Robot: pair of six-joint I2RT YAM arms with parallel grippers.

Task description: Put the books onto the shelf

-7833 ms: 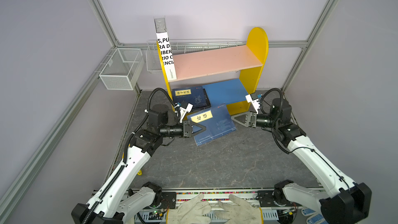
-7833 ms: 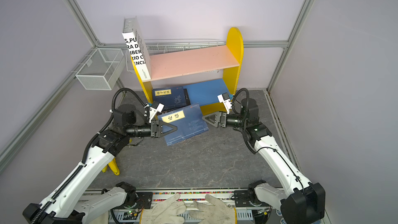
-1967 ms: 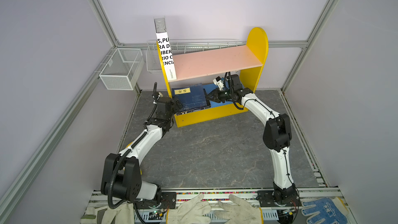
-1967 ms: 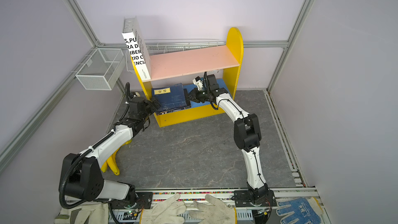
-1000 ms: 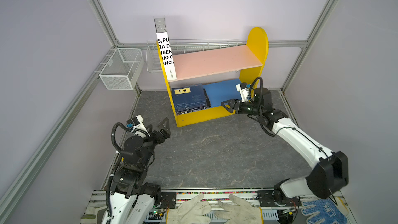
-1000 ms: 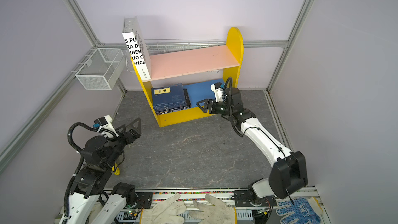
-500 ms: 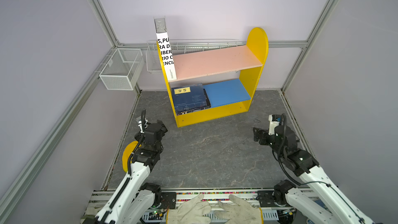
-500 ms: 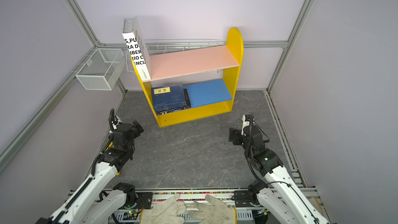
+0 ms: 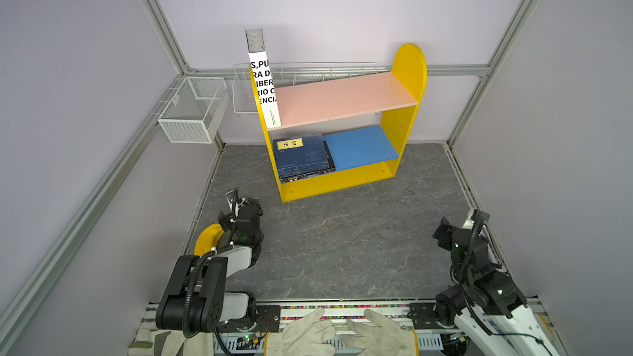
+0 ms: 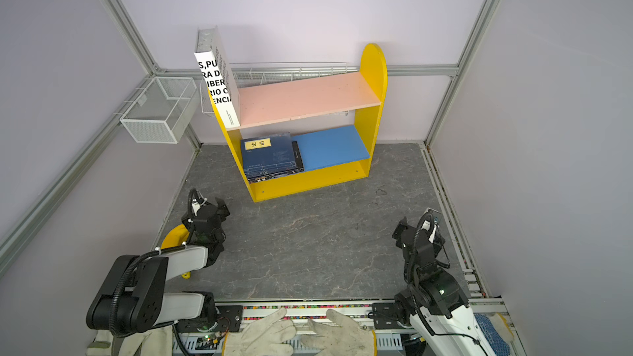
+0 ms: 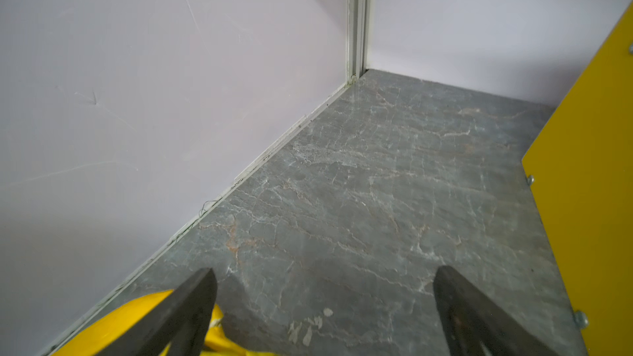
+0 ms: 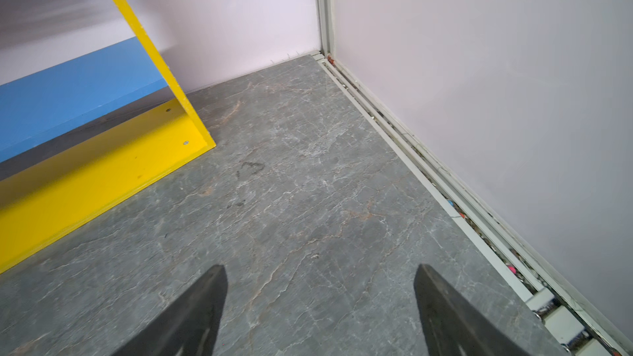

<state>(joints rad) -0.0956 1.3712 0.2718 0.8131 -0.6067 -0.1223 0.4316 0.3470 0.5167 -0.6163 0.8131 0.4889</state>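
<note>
The shelf (image 9: 407, 73) stands at the back of the grey marbled counter (image 9: 342, 241), close to the rear wall. On its pink upper board (image 9: 342, 97) the large white book (image 9: 263, 90) with bold black lettering stands upright at the left end, against the yellow side panel, and rises above it. On the blue lower board (image 9: 363, 145) a flat stack of navy books (image 9: 301, 160) lies at the left end, the top one showing a yellow title label (image 9: 289, 144); a black book (image 9: 327, 155) peeks out along the stack's right edge, and how many books the stack holds I cannot tell. In both top views the two arms are folded back near the front edge, well apart from the shelf. The left gripper (image 11: 325, 270) has its jaws spread wide with only bare counter between them, and a yellow object (image 9: 205, 238) lies on the counter beneath this arm. The right gripper (image 12: 320, 267) is likewise spread wide and holds nothing, facing the shelf's right foot and the back corner. A white wire basket (image 9: 191, 107) hangs on the left wall, and a pair of white work gloves (image 9: 342, 333) lies at the near edge
</note>
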